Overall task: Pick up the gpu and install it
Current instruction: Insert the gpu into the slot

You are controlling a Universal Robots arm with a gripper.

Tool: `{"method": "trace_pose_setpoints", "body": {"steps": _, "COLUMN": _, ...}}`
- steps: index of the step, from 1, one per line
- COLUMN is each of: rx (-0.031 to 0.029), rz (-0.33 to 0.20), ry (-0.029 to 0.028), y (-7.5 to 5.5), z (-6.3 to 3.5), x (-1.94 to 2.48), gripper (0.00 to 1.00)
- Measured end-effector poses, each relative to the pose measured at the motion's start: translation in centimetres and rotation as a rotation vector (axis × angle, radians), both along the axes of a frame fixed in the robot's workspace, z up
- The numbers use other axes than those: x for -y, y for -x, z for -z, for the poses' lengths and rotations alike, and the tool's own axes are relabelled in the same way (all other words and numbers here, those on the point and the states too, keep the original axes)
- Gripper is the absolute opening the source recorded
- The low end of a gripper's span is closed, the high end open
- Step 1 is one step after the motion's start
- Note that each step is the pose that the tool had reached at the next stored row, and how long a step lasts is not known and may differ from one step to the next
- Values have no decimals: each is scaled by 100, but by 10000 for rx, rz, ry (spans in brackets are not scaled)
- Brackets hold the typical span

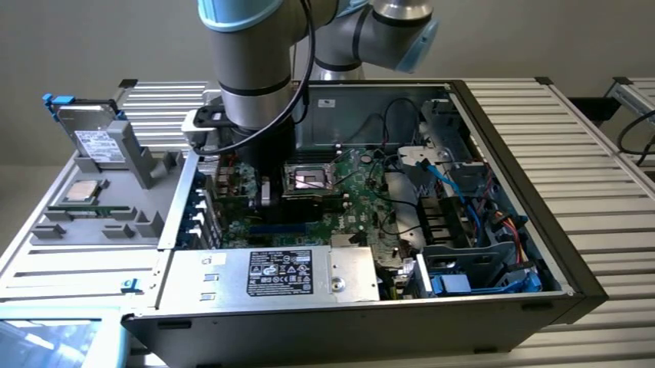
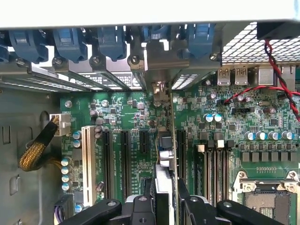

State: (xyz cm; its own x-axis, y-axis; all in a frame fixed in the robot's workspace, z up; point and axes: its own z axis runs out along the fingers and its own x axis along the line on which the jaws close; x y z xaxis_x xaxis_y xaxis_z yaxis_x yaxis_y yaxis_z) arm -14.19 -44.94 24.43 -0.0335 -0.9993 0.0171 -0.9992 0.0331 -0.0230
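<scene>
My gripper [image 2: 165, 208] is shut on the gpu [image 2: 164, 159], which I see edge-on in the wrist view as a thin card running away from the black fingers [image 2: 140, 206]. Its silver end bracket [image 2: 158, 89] reaches the rear wall of the case, under the blue clips [image 2: 154, 33]. The card stands upright over the green motherboard [image 2: 131, 122], in line with the black expansion slots [image 2: 124, 159]; whether it sits in a slot I cannot tell. In the exterior view the arm reaches down into the open computer case [image 1: 492, 100], with the gripper [image 1: 266, 192] low over the motherboard [image 1: 353, 192].
A grey tray [image 1: 143, 172] on the exterior view's left carries a silver drive with a white label [image 1: 97, 142] and a square processor chip [image 1: 82, 192]. Inside the case are the power supply [image 1: 276, 272], the processor socket [image 1: 310, 180], blue cables [image 1: 455, 192] and a braided cable [image 2: 35, 150].
</scene>
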Motion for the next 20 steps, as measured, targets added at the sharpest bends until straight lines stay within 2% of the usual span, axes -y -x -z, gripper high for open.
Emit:
{"method": "trace_pose_setpoints", "body": {"steps": 3, "rx": 0, "rz": 0, "ry": -14, "y": 3, "z": 4, "x": 4, "gripper": 29}}
{"method": "trace_pose_setpoints", "body": {"steps": 20, "rx": -3, "rz": 98, "ry": -16, "y": 18, "z": 22, "x": 6, "gripper": 29}}
